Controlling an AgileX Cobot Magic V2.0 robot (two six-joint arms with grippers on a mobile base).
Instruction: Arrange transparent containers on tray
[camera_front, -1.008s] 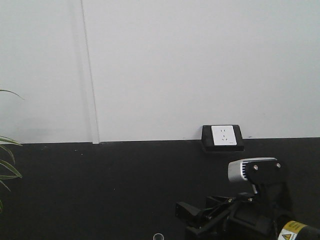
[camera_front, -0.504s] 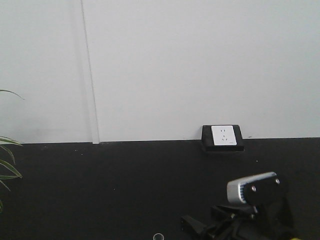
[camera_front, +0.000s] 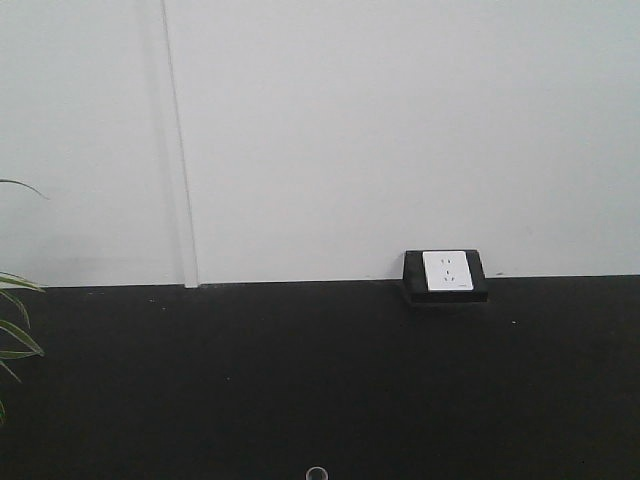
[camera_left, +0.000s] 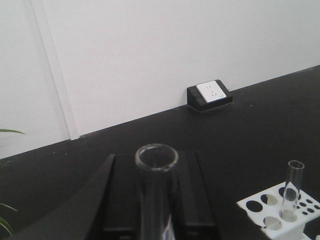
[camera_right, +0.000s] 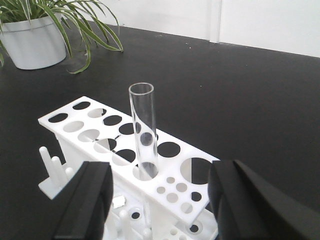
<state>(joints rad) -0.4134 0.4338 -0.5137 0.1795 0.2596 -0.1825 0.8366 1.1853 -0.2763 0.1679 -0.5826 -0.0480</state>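
A slim clear glass tube (camera_left: 156, 170) stands upright between the two black fingers of my left gripper (camera_left: 152, 156), which is shut on it. The tube's round rim rises above the fingertips. A second clear tube (camera_right: 142, 130) stands in a hole of a white perforated rack (camera_right: 90, 132). My right gripper (camera_right: 160, 172) hovers just in front of it, open, with one finger (camera_right: 87, 200) on each side of the rack's near end. That rack and tube (camera_left: 291, 190) also show at the lower right of the left wrist view. The yellow tray is out of view.
A black socket box (camera_front: 446, 275) sits against the white wall at the back of the black table (camera_front: 250, 380). A potted plant (camera_right: 35, 42) stands beyond the rack's far end. A clear tube rim (camera_front: 317, 472) peeks up at the front view's bottom edge.
In the front view the right arm with its wrist camera has sunk downward and left the frame. The tube rim at the bottom edge has stayed put.
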